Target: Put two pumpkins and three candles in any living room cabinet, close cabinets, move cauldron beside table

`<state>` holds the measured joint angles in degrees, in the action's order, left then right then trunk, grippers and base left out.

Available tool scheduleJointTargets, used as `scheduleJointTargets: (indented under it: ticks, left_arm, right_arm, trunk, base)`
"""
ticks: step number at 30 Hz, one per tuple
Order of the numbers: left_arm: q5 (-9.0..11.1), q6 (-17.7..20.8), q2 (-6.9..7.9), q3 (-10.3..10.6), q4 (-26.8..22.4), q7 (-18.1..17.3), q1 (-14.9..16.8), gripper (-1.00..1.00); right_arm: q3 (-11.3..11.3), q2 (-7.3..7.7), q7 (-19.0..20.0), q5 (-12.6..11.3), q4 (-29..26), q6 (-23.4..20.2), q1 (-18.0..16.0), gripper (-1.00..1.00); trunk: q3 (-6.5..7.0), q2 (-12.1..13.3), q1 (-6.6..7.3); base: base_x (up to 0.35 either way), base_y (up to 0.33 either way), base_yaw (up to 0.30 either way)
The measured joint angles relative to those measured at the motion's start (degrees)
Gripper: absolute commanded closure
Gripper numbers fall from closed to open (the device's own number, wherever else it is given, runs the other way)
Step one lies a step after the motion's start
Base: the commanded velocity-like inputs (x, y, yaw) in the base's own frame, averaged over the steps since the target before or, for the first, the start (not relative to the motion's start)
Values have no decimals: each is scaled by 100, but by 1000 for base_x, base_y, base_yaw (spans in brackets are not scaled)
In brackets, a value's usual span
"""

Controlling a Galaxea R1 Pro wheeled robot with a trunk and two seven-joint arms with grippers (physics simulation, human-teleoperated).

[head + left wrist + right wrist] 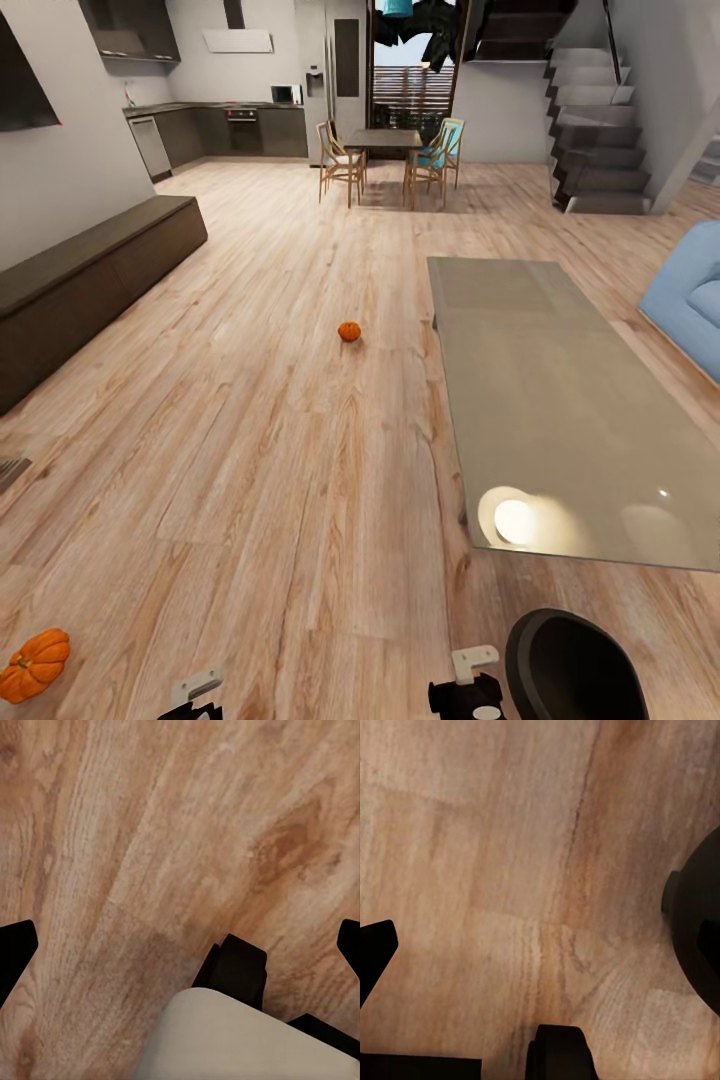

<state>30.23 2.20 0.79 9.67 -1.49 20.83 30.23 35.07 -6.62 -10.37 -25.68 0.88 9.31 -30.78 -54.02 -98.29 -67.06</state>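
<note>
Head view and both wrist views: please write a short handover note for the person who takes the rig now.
Left gripper: open, empty, over bare floor.
Right gripper: open, empty, over the floor beside the cauldron.
One pumpkin lies on the floor mid-room; the near pumpkin lies on the floor at the robot's left.
The cabinet along the left wall looks closed.
The cauldron stands on the floor by the near end of the glass table, so that step looks done.
Left: both pumpkins into the cabinet, find the three candles, close every cabinet.
</note>
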Motion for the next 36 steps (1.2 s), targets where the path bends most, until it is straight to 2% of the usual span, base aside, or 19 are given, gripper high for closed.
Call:
scheduleJointTargets:
  ticks: [36]
  left_arm:
    - [-9,-15,0,1,17,-51,0,-100]
  right_arm:
    - [2,-6,0,28,0,45,88,-100]
  trunk:
    - [308,0,0]
  base:
    - [0,0,10]
